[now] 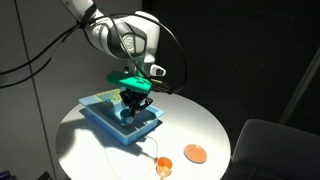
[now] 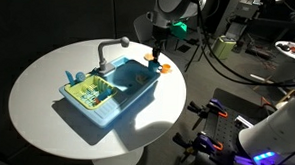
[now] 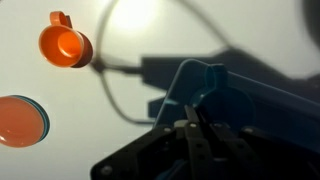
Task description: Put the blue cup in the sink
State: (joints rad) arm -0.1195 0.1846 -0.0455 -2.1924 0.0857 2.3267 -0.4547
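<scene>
At the centre of the wrist view we see the blue cup, small, teal and shadowed, pinched at the tips of the narrowed gripper, beside a corner of the sink. Left of centre in an exterior view, the sink's ledge holds green bits near the grey faucet.

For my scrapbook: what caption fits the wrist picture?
Gripper beside the blue toy sink, orange cup and orange disc nearby.

Hand dark, blurred, grip unreadable; orange disc cut by picture edge
</scene>
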